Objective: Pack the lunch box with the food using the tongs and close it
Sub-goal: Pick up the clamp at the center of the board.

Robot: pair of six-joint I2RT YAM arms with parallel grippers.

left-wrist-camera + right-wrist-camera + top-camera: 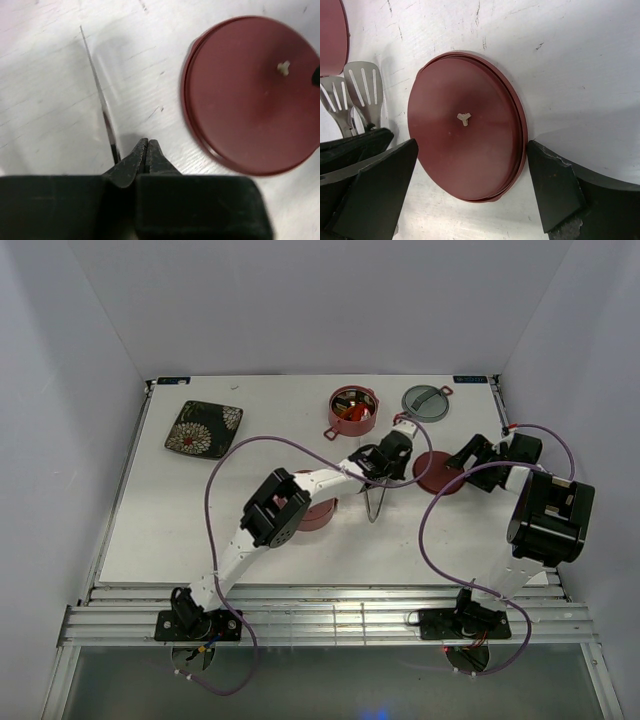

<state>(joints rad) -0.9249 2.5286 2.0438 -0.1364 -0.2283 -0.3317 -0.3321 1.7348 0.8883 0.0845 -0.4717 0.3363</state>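
The tongs lie flat on the table, their slotted ends showing in the right wrist view. My left gripper hovers over them, jaws together with nothing between; one tong arm runs just left of the fingers. A flat red disc lid rests on the table. My right gripper is open, one finger on each side of it. One lunch box bowl at the back holds orange and red food. A second bowl is half hidden under my left arm.
The grey metal top lid lies right of the filled bowl. A dark patterned square plate sits at the back left. Purple cables loop over the table. Another dark-red edge shows at the right wrist view's top left.
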